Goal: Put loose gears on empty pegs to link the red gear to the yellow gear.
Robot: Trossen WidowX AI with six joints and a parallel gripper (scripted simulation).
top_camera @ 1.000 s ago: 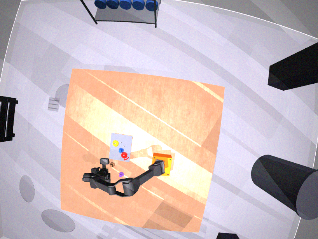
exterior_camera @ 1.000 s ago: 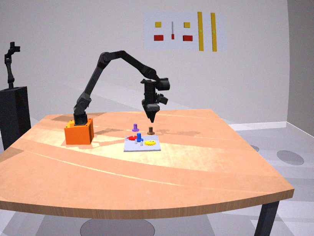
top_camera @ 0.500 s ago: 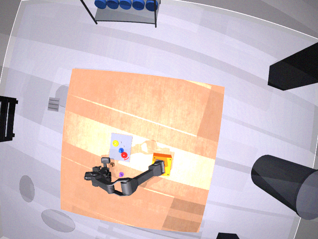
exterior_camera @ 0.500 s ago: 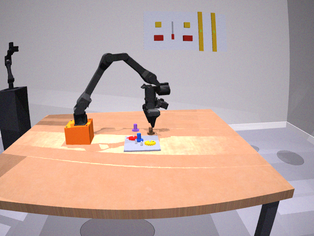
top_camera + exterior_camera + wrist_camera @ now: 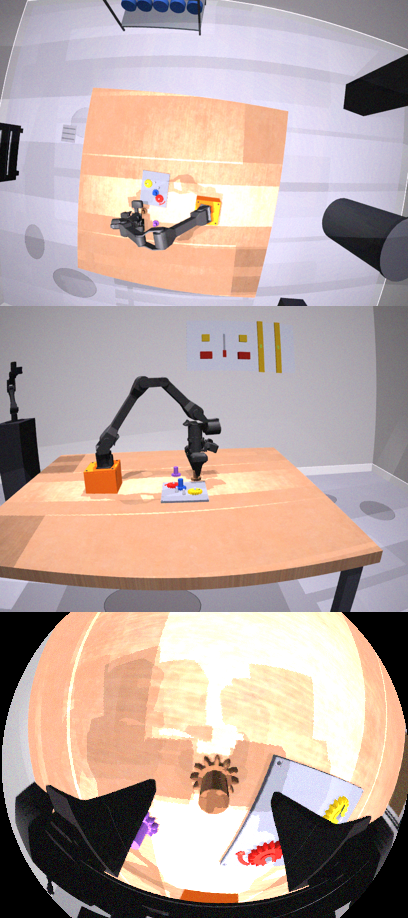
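The brown gear (image 5: 144, 210) (image 5: 196, 478) (image 5: 214, 799) stands upright on the table beside the grey board (image 5: 164, 179) (image 5: 167, 498) (image 5: 295, 777). My gripper (image 5: 138, 214) (image 5: 197, 475) (image 5: 215, 792) is open and low, its fingers on either side of the brown gear's handle with gaps. The blue gear (image 5: 155, 192) (image 5: 180, 484) sits on a peg next to the red gear (image 5: 159, 197) (image 5: 171, 485) (image 5: 265, 854). Two bare pegs (image 5: 176, 490) (image 5: 183, 492) show between blue and the yellow gear (image 5: 149, 182) (image 5: 195, 491) (image 5: 335, 810). The purple gear (image 5: 155, 223) (image 5: 175, 472) (image 5: 150, 824) stands on the table. A finger hides blue in the wrist view.
The arm's orange base (image 5: 215, 210) (image 5: 102, 482) (image 5: 210, 896) stands on the table to the right of the board in the top view. In the wrist view, the purple gear lies partly behind the left finger and the board's red gear beside the right finger.
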